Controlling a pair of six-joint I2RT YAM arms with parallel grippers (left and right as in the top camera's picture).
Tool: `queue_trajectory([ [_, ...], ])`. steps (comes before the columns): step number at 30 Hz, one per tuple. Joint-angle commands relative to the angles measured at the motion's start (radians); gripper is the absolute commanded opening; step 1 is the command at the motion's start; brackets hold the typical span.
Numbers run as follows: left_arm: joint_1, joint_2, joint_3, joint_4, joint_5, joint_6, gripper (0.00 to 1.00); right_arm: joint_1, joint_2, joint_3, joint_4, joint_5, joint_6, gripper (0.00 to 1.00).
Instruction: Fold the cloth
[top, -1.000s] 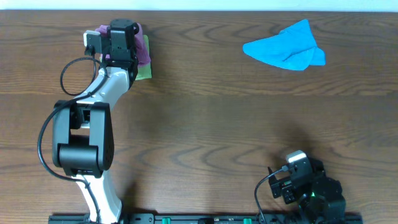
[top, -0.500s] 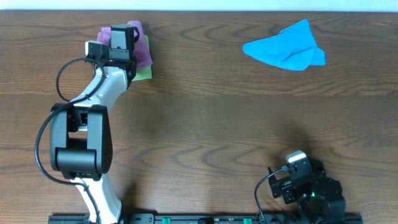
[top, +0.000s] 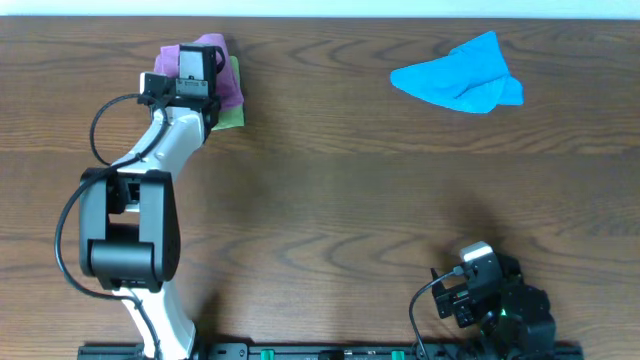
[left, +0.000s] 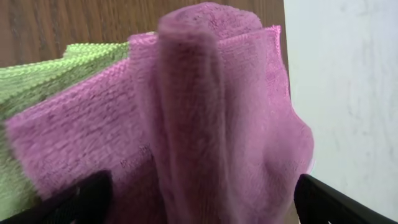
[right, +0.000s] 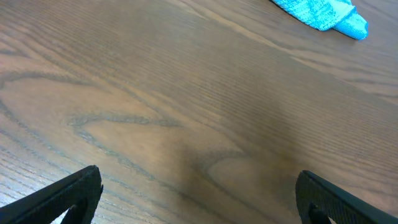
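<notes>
Purple terry, that's the cloth (top: 231, 82), and it's way up in the far-left corner of the table (top: 350, 200). It lies on top of a lime-green cloth (top: 233, 115) that pokes out along its right and near edges in the overhead view.

From the left wrist camera it isn't lying flat at all. A tall rounded ridge stands up through the middle of it, with the green one showing off to the left and a pale white surface (left: 348, 93) past the table edge on the right. My left end effector (left: 208, 202) hangs right over the bundle with its jaws spread wide, one black tip in each lower corner of the view. The ridge sits between them, not pinched (whether the tips brush the fabric, I can't tell from here).

My right arm (top: 490, 300) is tucked down at the near-right corner. Its end effector (right: 199, 196) is also spread wide over plain wood grain, nothing between the tips.

A crumpled bright blue cloth (top: 460, 78) sits at the far right, well apart from the purple one.
</notes>
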Motion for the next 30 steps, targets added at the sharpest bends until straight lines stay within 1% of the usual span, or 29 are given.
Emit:
queue_trajectory([
  [1,0.007,-0.087,0.02,-0.045,-0.006,0.01,0.95,-0.002,-0.001,-0.003,-0.001,-0.003,-0.013,0.99],
  [7,0.007,-0.212,0.02,-0.227,-0.024,0.01,0.95,-0.002,-0.001,-0.003,-0.001,-0.003,-0.013,0.99],
  [10,0.007,-0.302,0.02,-0.372,0.007,0.016,0.95,-0.002,-0.001,-0.003,-0.001,-0.003,-0.013,0.99],
  [13,0.006,-0.414,0.02,-0.572,0.055,0.093,0.95,-0.002,-0.001,-0.003,-0.001,-0.003,-0.013,0.99],
  [14,0.006,-0.452,0.02,-0.639,0.06,0.124,0.95,-0.002,-0.001,-0.003,-0.001,-0.003,-0.013,0.99],
  [15,0.006,-0.528,0.02,-0.752,0.058,0.195,0.95,-0.002,-0.001,-0.003,-0.001,-0.003,-0.013,0.99],
  [16,0.006,-0.578,0.02,-0.816,0.058,0.269,0.95,-0.002,-0.001,-0.003,-0.001,-0.003,-0.013,0.99],
  [19,0.006,-0.695,0.02,-0.942,0.061,0.477,0.95,-0.002,-0.001,-0.003,-0.001,-0.003,-0.013,0.99],
  [22,0.006,-0.787,0.02,-1.025,0.085,0.638,0.95,-0.002,-0.001,-0.003,-0.001,-0.003,-0.013,0.99],
  [27,0.006,-0.868,0.0,-1.147,0.076,0.808,0.95,-0.002,-0.001,-0.003,-0.001,-0.003,-0.013,0.99],
  [29,0.006,-0.903,-0.058,-1.202,0.075,0.848,0.95,-0.002,-0.001,-0.003,-0.001,-0.003,-0.013,0.99],
  [30,0.006,-0.931,-0.111,-1.205,0.06,0.878,0.95,-0.002,-0.001,-0.003,-0.001,-0.003,-0.013,0.99],
])
